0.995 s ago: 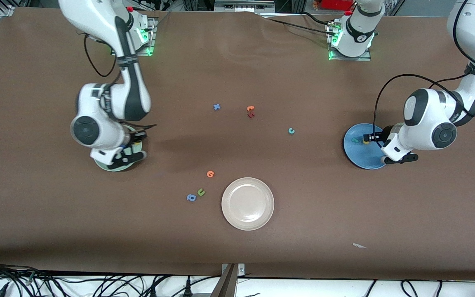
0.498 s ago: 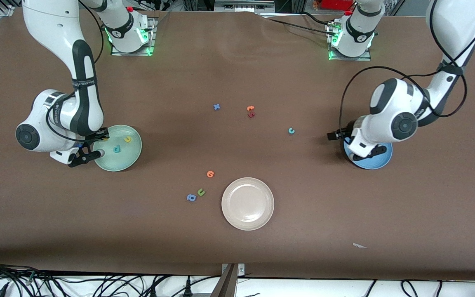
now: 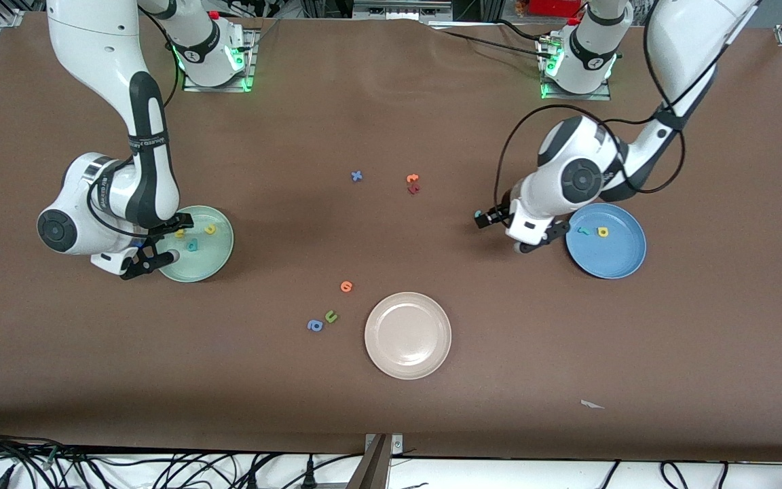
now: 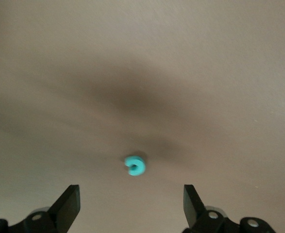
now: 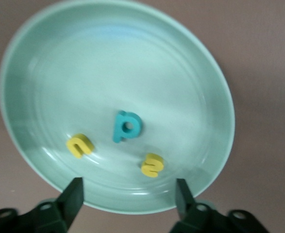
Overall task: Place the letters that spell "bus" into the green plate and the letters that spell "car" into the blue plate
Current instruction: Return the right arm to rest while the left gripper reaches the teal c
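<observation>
Green plate [image 3: 218,255] at the right arm's end of the surface holds teal "b" [image 5: 126,126], yellow "u" [image 5: 79,145] and yellow "s" [image 5: 152,164]; "bus" looks complete. Right end effector [image 5: 127,196] hangs over that plate's rim, jaws open and empty; this arm is moving. Blue plate [image 3: 618,261] holds teal "r" [image 3: 584,231] and yellow "a" [image 3: 603,232]. Teal "c" [image 4: 134,165] lies on the bare surface just beside the blue plate, toward the table's middle. Left end effector [image 4: 132,204] hovers over it, jaws wide, nothing gripped. Advice: centre the "c" between the fingers, descend straight, close gently on this small, light piece.
</observation>
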Available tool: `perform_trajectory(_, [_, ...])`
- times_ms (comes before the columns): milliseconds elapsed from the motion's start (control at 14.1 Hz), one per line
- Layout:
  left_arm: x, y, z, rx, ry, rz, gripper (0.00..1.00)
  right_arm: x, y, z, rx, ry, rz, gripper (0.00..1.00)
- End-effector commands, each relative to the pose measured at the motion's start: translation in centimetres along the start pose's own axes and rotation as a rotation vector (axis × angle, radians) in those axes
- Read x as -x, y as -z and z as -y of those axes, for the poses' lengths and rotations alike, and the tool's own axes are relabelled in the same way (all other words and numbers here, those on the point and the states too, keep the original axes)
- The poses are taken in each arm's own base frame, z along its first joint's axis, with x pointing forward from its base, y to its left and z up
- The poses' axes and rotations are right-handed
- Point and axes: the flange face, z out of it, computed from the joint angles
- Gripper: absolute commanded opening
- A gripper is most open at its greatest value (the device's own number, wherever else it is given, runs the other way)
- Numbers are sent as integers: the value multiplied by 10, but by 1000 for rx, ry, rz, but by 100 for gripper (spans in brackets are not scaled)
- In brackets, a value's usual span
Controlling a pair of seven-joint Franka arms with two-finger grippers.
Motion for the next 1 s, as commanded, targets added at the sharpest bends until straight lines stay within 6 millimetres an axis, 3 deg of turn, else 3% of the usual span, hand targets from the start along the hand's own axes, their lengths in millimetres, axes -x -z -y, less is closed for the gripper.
perform_trajectory(0, [-1, -27, -3, -6, 40, -4, 91, -14, 46, 13, -37, 4, -6, 100])
perform_trajectory(213, [0, -59, -3, -71, 59, -65, 90, -17, 73, 17, -11, -15, 11, 100])
perform_trajectory(355, [0, -72, -2, -81, 82, -83, 90, -28, 96, 35, 11, -3, 17, 100])
perform_trajectory(426, [0, -72, -3, -79, 90, -83, 90, -30, 101, 40, 24, -35, 22, 100])
perform_trajectory(711, [9, -76, -6, -89, 138, -83, 90, -42, 113, 101, 91, -144, 46, 100])
perform_trajectory(924, [17, -80, -8, -99, 143, -82, 76, -28, 143, 101, 110, -295, -5, 100])
